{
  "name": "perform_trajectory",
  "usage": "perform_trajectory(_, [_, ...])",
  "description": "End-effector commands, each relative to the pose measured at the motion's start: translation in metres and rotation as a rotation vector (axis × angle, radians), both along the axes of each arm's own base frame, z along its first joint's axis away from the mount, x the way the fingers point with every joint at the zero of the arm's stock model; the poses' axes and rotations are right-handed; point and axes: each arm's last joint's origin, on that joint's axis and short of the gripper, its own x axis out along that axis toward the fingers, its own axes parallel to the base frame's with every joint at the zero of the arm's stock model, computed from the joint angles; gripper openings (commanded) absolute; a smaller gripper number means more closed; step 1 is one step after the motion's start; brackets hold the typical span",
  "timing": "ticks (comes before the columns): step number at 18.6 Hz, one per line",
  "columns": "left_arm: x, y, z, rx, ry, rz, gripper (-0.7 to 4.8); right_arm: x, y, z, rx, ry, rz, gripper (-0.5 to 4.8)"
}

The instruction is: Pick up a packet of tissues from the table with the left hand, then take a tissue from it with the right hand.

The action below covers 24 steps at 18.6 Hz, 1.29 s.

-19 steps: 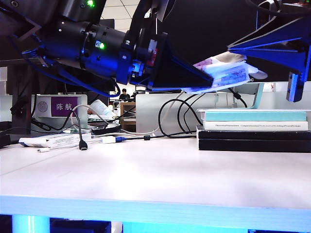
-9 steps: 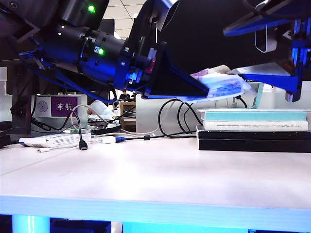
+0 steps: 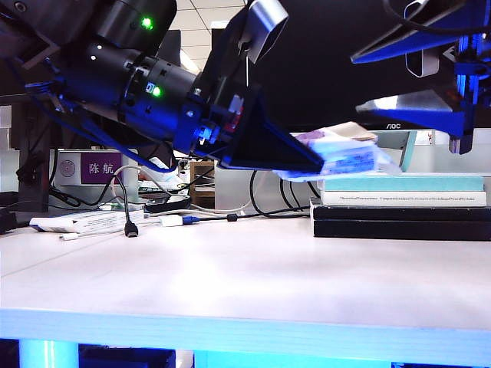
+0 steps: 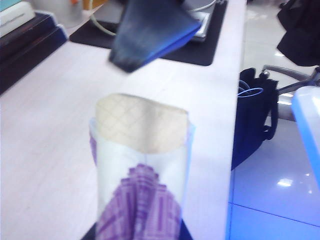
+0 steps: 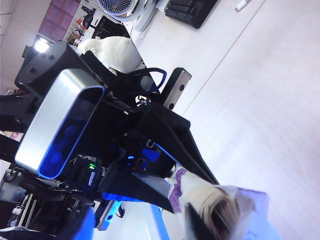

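A dark monitor [image 3: 330,69] stood behind stacked books [image 3: 400,205]; left of the books, a purple name sign [image 3: 100,168] and black cables [image 3: 268,192] crowded the office backdrop.

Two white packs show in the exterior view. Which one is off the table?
The packet of tissues with the purple patch, clamped in the left gripper above the table. The long white-and-blue pack lies on the table; the open right gripper hovers near the tissues.
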Motion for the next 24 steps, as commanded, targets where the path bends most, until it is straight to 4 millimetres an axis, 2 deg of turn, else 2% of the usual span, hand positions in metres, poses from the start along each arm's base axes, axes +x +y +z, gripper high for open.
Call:
perform_trajectory(1, [0.0, -0.001, 0.004, -0.02, -0.022, -0.018, 0.89, 0.001, 0.0, 0.002, 0.003, -0.015, 0.002, 2.51])
perform_trajectory(12, [0.001, -0.003, 0.01, -0.077, -0.066, -0.042, 0.89, -0.002, 0.0, -0.003, -0.013, 0.021, 0.005, 2.47])
perform_trajectory(14, [0.001, -0.003, 0.011, -0.084, -0.071, -0.046, 0.89, -0.002, 0.0, -0.003, -0.013, 0.021, 0.005, 1.7])
perform_trajectory(17, [0.001, -0.004, 0.015, -0.119, -0.074, -0.064, 0.89, -0.001, 0.0, -0.004, -0.013, 0.025, 0.006, 1.4])
perform_trajectory(19, [0.001, -0.004, 0.015, -0.121, -0.068, -0.061, 0.89, 0.002, 0.0, -0.009, -0.021, 0.026, 0.01, -0.05])
perform_trajectory(22, [0.001, -0.004, 0.014, -0.117, -0.062, -0.059, 0.89, 0.005, 0.0, -0.016, -0.045, 0.03, -0.011, -0.06])
perform_trajectory(24, [0.006, 0.002, 0.01, -0.072, -0.044, -0.007, 0.89, 0.01, -0.006, -0.018, -0.109, 0.02, -0.133, -0.06])
